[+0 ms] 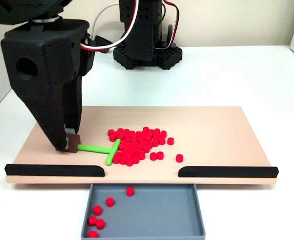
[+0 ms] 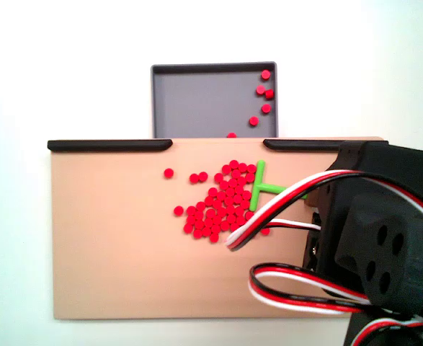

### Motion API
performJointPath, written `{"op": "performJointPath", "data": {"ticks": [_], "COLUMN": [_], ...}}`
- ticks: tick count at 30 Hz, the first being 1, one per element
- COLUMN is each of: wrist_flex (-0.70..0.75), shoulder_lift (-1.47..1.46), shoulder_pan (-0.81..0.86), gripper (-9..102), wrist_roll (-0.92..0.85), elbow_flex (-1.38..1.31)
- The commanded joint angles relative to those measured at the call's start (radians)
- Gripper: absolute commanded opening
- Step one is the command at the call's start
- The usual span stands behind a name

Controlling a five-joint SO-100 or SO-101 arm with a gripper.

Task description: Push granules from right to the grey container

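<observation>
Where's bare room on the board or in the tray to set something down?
Free: the tan board to the right of the granules in the front fixed view, and its strip behind them. Most of the grey container, apart from pellets along its left side. Crowded: board centre, and left where the gripper holds the green pusher.

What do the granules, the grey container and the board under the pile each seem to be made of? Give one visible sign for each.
Granules: probably hard plastic; uniform bright red, crisp identical cylinders.
Grey container: likely matte plastic; thin, even walls, flat colour without glare.
Tan board: unclear, perhaps painted wood or plastic sheet; smooth, uniform, no visible grain.
</observation>
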Motion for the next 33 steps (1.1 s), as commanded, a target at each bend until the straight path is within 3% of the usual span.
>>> {"op": "performJointPath", "data": {"ticks": [1,33], "wrist_flex": [-0.006,-0.006], "shoulder_lift": [0.025,0.017], "shoulder_pan": [-0.012,-0.023], "gripper": [0,0], "wrist_roll": [-0.186,0.126], "elbow_flex": [-0.023,-0.031]}}
